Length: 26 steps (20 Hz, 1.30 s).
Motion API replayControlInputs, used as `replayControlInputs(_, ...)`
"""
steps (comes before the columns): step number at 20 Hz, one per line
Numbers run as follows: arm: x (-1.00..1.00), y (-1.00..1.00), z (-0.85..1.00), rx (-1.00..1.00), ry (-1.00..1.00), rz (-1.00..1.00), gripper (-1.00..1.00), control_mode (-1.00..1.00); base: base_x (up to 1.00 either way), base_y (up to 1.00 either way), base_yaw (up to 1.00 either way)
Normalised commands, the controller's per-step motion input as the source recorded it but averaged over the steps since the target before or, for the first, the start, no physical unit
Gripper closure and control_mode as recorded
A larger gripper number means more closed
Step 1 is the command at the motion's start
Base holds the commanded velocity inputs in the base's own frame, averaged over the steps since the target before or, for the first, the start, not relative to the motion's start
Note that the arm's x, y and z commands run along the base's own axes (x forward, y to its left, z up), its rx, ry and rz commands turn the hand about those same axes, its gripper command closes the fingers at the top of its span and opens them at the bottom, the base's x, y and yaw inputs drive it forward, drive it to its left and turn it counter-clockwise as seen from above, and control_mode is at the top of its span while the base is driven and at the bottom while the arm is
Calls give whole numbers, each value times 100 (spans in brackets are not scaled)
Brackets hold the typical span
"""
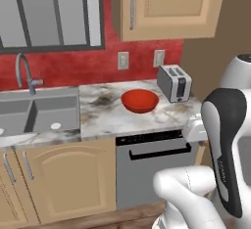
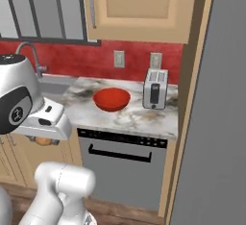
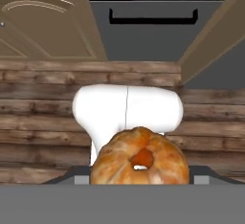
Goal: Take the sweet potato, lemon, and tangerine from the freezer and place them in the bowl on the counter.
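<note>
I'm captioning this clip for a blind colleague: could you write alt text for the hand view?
A round, mottled orange tangerine sits close to the camera at the bottom of the view, held in the shut gripper. Beyond it are a brown wooden plank floor, a tan wooden cabinet door and a grey dishwasher front with a dark bar handle.

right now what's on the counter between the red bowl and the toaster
Nothing: bare veined marble counter separates the glossy red bowl from the silver toaster, seen in both base views.

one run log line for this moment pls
gripper: shut on tangerine | bowl: empty, on counter beside toaster | arm: low, before dishwasher
</note>
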Motion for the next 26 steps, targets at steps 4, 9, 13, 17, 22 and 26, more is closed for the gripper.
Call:
replayControlInputs(4, 0, 0, 0, 0, 0, 0, 100, 100, 45, 25, 0)
replayControlInputs(9, 0, 0, 0, 0, 0, 0, 100, 100, 55, 0, 0)
replayControlInputs(13, 0, 0, 0, 0, 0, 0, 100, 100, 69, 0, 0)
replayControlInputs(17, 0, 0, 0, 0, 0, 0, 100, 100, 72, 0, 0)
replayControlInputs(22, 0, 0, 0, 0, 0, 0, 100, 100, 68, 0, 0)
replayControlInputs(26, 17, 0, -4, 0, 0, 0, 100, -100, 51, 0, 0)
